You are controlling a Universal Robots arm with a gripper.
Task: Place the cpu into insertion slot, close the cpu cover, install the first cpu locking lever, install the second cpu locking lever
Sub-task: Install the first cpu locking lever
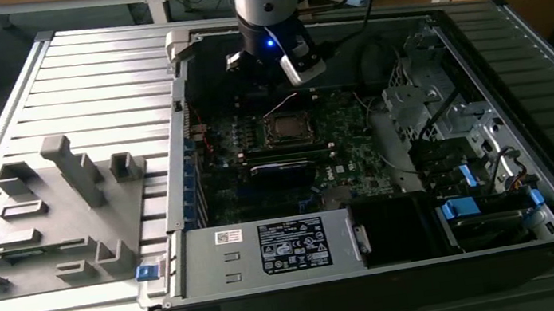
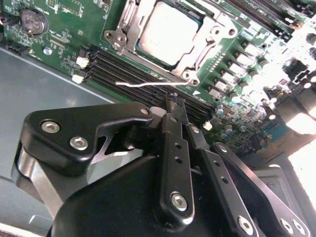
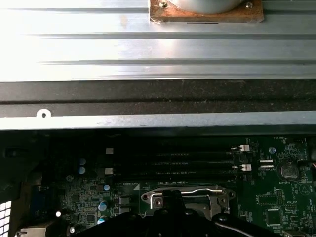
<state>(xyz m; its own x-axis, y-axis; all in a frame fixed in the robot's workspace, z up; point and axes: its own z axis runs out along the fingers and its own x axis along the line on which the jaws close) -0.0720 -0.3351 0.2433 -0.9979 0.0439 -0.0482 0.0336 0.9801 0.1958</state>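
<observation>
The cpu (image 2: pixel 168 32), with its dull grey metal top, lies in the insertion slot (image 1: pixel 288 127) on the green motherboard. The silver cpu cover (image 2: pixel 201 53) lies flat around it as a frame. Beside the socket, on the gripper's side, a thin silver locking lever (image 2: pixel 148 84) sticks out free over the memory slots. My gripper (image 2: pixel 175 104) hovers just short of that lever, its black fingers shut with nothing between them. In the exterior view the gripper (image 1: pixel 270 84) hangs over the board just behind the socket. The first wrist view shows the socket frame (image 3: pixel 185 193).
Black memory slots (image 2: pixel 133 69) run between gripper and socket. The open case has a power supply box (image 1: pixel 268 249) at the front and drive bays (image 1: pixel 473 178) on the exterior view's right. A grey parts fixture (image 1: pixel 60 216) lies on the table at the exterior view's left.
</observation>
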